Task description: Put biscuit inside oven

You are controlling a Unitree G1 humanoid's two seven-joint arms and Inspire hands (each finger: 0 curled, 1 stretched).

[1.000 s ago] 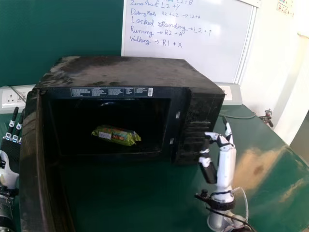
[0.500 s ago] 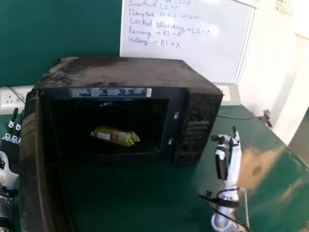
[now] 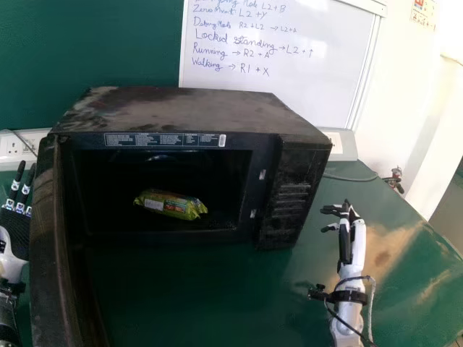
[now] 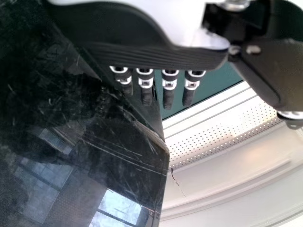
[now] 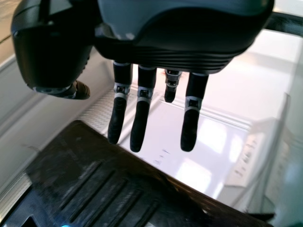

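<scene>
Since biscuit packet lies inside oven, keep right hand clear

Placement looks done, to my eye. Packet on its side-to-side length, within the cavity; door swung open. Right hand over the table, apart from the oven, fingers spread, pinching nothing. Best handling now: draw the arm back outward, away from the control panel, so no fingertip snags the casing. If the door is to be shut, check the packet sits behind the front lip first.

Views: head view gives the packet's place. Right wrist view adds bent, parted fingers close up, plus panel ridges. Left wrist view adds window reflections on the door's glossy face, near the left hand, fingers straight.
</scene>
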